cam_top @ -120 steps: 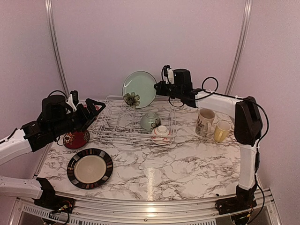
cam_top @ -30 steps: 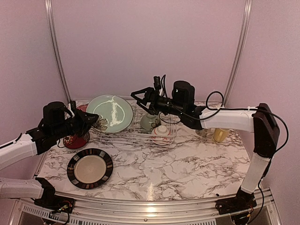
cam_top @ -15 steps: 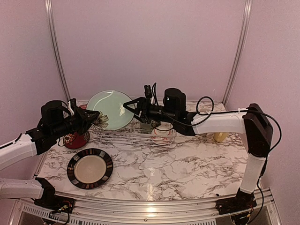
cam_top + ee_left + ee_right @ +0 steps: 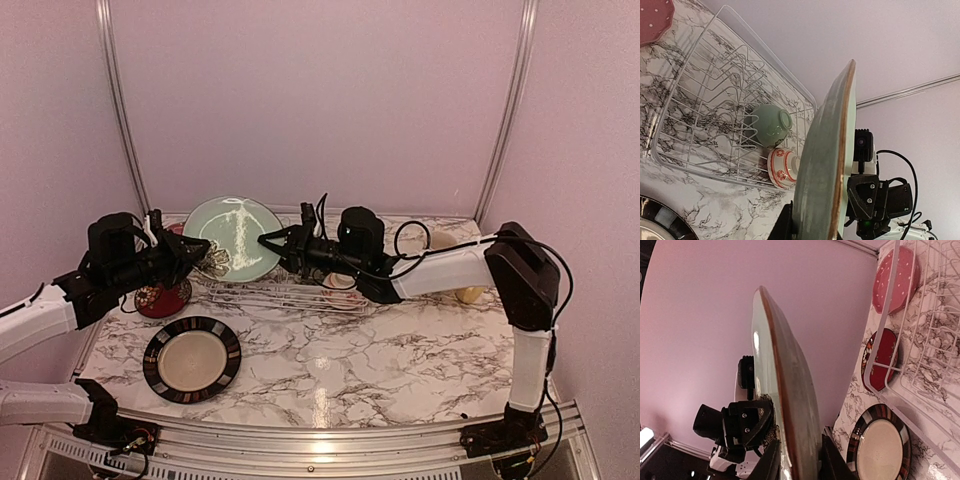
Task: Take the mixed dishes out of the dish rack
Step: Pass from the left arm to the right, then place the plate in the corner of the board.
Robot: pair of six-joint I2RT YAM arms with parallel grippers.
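Presently, the pale green plate [image 4: 235, 235], clamped at 8 o'clock by the left end effector [image 4: 203, 258], could be dropped if released before the right end effector's [image 4: 268, 240] unclear hold is secured.

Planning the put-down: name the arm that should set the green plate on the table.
Right, probably. The left gripper is shut on the pale green plate, and the black-rimmed plate already lies on the left side; the right gripper is closing on the green plate's rim to take it over.

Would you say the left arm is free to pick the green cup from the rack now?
Probably not: the left gripper is shut on the green plate, so its jaws are occupied.
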